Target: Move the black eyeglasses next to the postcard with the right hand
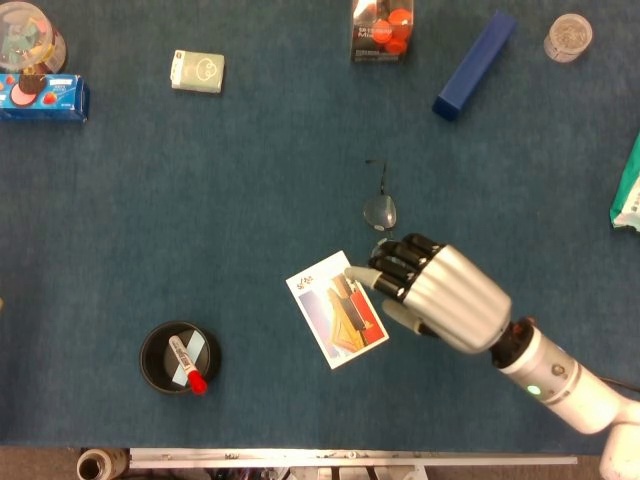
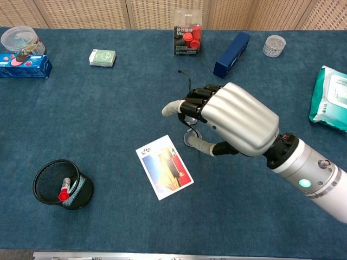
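The black eyeglasses [image 1: 380, 205] lie on the blue bench [image 1: 250, 170], just beyond the far right corner of the postcard [image 1: 337, 309], one lens showing clearly and a thin temple arm running away from it toward the far edge. In the chest view part of the farther side of the glasses is hidden behind the right hand [image 2: 227, 122], so whether anything touches them there cannot be told. That hand hovers above the postcard's right edge, palm down, its fingers [image 1: 385, 270] bent loosely forward with pale tips reaching over the card's far corner; the thumb points toward the card beneath. From the head view the fingers look apart from the lens, with nothing visibly pinched between them.

Left of the postcard, toward the near edge, a black mesh cup [image 1: 179, 356] holds a marker with a red cap [image 1: 187, 365]. Far beyond the postcard stand a clear box of orange and red caps [image 1: 380, 30] and a long blue box [image 1: 475, 65], with a small clear jar [image 1: 567, 37] further right. A green and white packet [image 2: 332, 97] lies far right of the postcard. Far left are a small pale green box [image 1: 198, 71], a blue snack pack [image 1: 42, 97] and a round clear tub [image 1: 28, 35]
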Robot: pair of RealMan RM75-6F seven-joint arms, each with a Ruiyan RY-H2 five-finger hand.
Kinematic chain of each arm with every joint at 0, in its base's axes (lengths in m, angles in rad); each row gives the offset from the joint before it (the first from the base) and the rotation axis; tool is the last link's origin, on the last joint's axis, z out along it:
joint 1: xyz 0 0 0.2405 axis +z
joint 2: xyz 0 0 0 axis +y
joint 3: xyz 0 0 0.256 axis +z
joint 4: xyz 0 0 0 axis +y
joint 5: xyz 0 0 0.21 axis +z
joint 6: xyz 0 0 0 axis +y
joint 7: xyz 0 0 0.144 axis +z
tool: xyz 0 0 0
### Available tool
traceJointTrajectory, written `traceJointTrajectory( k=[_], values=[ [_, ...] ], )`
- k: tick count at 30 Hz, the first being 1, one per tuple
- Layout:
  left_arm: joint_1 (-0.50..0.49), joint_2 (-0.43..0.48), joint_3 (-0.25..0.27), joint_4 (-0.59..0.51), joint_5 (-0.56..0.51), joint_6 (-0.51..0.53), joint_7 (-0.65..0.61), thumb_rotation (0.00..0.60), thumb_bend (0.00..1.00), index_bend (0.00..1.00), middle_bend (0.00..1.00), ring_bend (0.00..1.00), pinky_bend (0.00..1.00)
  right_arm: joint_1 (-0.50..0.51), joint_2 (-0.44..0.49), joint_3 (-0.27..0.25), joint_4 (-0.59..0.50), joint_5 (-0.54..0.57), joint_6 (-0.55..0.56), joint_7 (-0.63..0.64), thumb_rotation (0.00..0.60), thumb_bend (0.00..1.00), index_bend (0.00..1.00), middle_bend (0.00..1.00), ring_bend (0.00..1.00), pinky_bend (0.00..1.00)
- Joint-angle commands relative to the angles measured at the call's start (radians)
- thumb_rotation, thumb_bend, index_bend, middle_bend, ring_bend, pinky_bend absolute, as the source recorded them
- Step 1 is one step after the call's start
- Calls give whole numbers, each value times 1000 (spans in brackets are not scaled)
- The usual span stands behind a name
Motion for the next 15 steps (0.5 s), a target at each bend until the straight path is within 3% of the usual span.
traceJointTrajectory(
  k=[1,7,15],
  values=[
    [0,1,0,-1,1,1,-2,600,1,565,456,376,463,34,-4,7,34,-39,-11,30,600,266,300,439,342,443],
    [1,3,0,-2,1,4,-4,600,1,565,456,377,463,73,-2,17,83,-67,-37,38,600,209,300,407,317,443],
    [2,3,0,-2,2,6,-6,600,2,565,456,377,463,95,-24,36,163,-69,-27,50,600,206,300,400,311,443]
  ],
)
